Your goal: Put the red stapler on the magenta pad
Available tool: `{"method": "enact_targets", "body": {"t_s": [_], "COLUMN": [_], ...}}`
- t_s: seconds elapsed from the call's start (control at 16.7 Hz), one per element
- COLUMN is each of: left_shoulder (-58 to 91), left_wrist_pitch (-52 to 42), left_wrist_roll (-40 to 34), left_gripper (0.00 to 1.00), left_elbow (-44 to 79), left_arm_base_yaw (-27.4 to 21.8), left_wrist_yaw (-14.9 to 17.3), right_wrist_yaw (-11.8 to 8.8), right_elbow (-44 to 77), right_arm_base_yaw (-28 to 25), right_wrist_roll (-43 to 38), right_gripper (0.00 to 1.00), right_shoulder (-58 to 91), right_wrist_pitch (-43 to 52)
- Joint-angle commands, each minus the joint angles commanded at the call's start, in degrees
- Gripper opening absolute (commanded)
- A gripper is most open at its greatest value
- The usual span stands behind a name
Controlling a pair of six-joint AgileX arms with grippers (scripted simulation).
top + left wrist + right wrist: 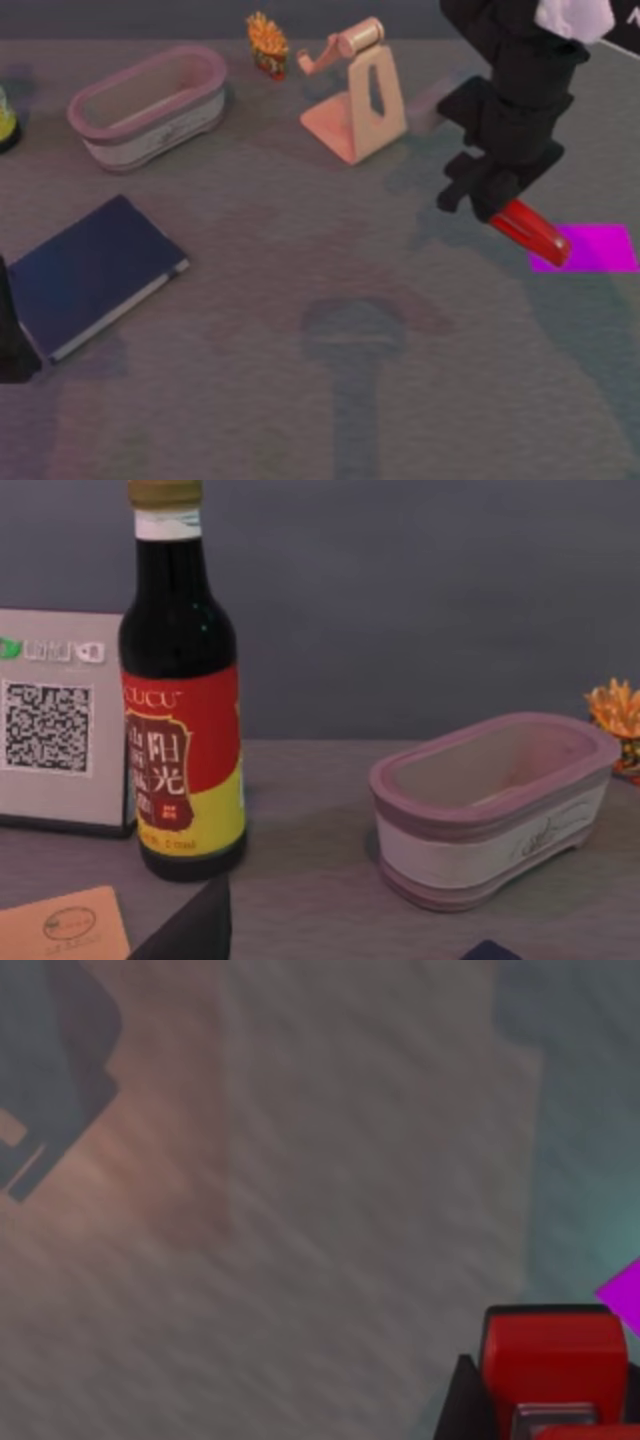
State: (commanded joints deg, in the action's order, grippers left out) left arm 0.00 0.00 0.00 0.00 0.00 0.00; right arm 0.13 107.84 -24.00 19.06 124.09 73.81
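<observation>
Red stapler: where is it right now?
In the top view the red stapler is at the table's right side, held in the right gripper, its far end overlapping the left edge of the magenta pad.

We see the red stapler (531,232), glossy and elongated with rounded ends, lying at a slant in the top view: its upper end is tucked under our right pincer (497,205), and its lower end reaches over the left edge of the magenta pad (598,248). The pad is a flat, plain magenta rectangle lying on the worktop at the right side. The right wrist view shows the stapler's red end (552,1355) with a corner of the pad (625,1292) just beyond it.
</observation>
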Motion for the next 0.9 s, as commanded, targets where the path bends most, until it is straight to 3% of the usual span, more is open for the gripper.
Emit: {"method": "enact_targets", "body": {"t_s": [0.18,0.42,0.9], "left_shoulder": [0.00,0.00,0.00], "left_wrist_pitch": [0.00,0.00,0.00], "left_wrist_roll": [0.00,0.00,0.00], "left_gripper": [1.00,1.00,1.00], "left_elbow": [0.00,0.00,0.00], "left_arm_base_yaw": [0.00,0.00,0.00], "left_wrist_yaw": [0.00,0.00,0.00], "right_wrist_yaw": [-0.03,-0.08,0.12], "right_elbow": [0.64,1.61,-0.72], "right_arm_base_yaw": [1.05,4.26,13.75], "right_wrist_roll": [-5.33,-20.42,-68.08], "right_gripper": [0.00,0.00,0.00], "right_shoulder": [0.31,1.08,1.42], "right_wrist_pitch": [0.11,0.51,1.30]}}
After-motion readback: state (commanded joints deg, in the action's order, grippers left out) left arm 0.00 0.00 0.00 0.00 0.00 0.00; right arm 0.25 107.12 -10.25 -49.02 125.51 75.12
